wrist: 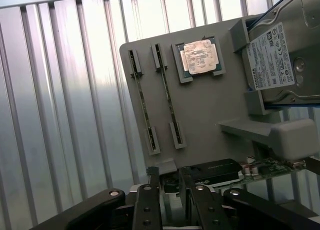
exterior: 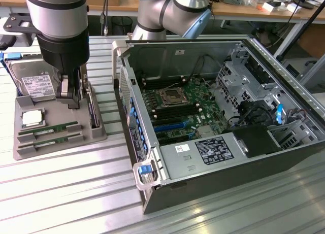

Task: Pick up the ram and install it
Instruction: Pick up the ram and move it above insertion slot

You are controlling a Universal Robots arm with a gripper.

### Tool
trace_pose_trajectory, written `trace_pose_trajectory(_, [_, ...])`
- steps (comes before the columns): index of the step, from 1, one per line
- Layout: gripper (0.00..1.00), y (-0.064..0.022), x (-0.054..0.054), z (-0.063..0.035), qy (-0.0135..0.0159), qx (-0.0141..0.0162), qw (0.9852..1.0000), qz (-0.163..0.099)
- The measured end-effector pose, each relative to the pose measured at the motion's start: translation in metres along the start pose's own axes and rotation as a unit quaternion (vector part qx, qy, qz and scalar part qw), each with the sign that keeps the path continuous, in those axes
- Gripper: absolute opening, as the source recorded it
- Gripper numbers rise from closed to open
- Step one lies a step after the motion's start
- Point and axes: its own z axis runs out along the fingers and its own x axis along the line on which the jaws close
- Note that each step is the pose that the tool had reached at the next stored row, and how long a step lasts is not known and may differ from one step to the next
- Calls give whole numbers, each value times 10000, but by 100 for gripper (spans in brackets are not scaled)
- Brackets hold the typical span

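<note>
Two ram sticks (exterior: 48, 128) (exterior: 51, 140), thin and green, lie side by side in slots of a grey parts tray (exterior: 30, 152) at the exterior view's left. In the wrist view the same sticks (wrist: 141, 98) (wrist: 167, 95) run lengthwise across the tray (wrist: 210, 115). My gripper (exterior: 68, 98) hangs over the tray's far part, between the hard drive and the upright card, well apart from the sticks. Its two black fingers (wrist: 152, 190) stand open, and the gripper (wrist: 170, 187) has nothing between them.
The tray also carries a silver hard drive (exterior: 35, 84), a processor chip (exterior: 31, 118) and an expansion card (exterior: 92, 109) standing on edge. An open computer case (exterior: 171, 95) lies at the exterior view's right, its motherboard (exterior: 177, 104) showing a processor socket flanked by black memory slots (exterior: 152, 99).
</note>
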Motion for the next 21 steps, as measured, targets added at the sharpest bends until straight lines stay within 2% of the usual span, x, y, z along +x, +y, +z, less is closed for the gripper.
trace_pose_trajectory(5, [30, -1, 0, 13, 2, -1, 10000, -53])
trace_pose_trajectory(7, [30, 0, 1, 17, 10, -5, 9997, -231])
trace_pose_trajectory(10, [30, 12, 3, 26, 25, -13, 9984, -566])
trace_pose_trajectory(13, [30, 40, 8, 32, 35, -19, 9970, -778])
trace_pose_trajectory(16, [30, 112, 19, 42, 40, -22, 9958, -911])
trace_pose_trajectory(21, [30, 227, 39, 60, 44, -24, 9949, -1004])
